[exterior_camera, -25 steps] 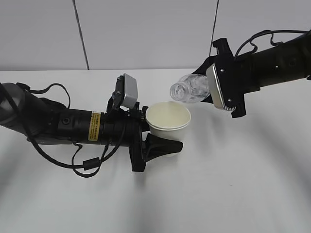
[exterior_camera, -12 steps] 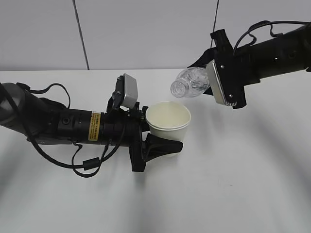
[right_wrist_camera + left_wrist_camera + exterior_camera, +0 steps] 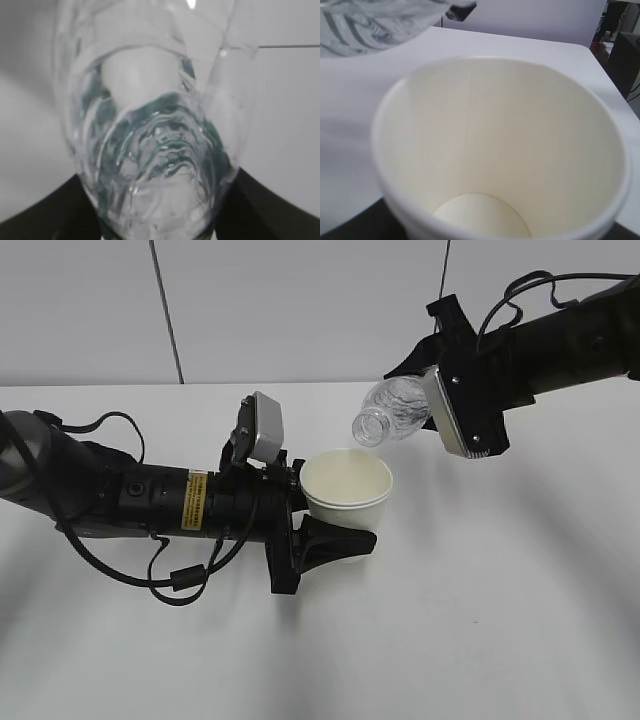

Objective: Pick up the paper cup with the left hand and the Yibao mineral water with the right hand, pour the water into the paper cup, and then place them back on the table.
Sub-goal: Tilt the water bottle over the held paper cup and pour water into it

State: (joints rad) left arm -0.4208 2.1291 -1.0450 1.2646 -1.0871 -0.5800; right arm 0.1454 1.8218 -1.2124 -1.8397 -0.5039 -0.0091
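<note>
Two arms worked: our left hand (image 3: 325, 540) clasped the paper cup (image 3: 346, 483) above the table (image 3: 500, 620), while our right hand (image 3: 425, 405) gripped the tilted Yibao mineral water (image 3: 392, 410) just above it.

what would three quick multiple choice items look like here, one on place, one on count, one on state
1. Where is the mouth of the Yibao mineral water relative to the paper cup?
A. inside the cup
B. above the rim, toward its right and clear of it
C. lying on the table

2. How many paper cups show?
A. one
B. two
C. three

3. What state is the cup's inside in?
A. brimming with water
B. crushed flat
C. no water to be seen

Answers:
1 B, the exterior view shows a gap between the tilted bottle's open mouth and the rim.
2 A, only one cup, in the left end effector.
3 C, the left wrist view shows the cream bottom bare.
</note>
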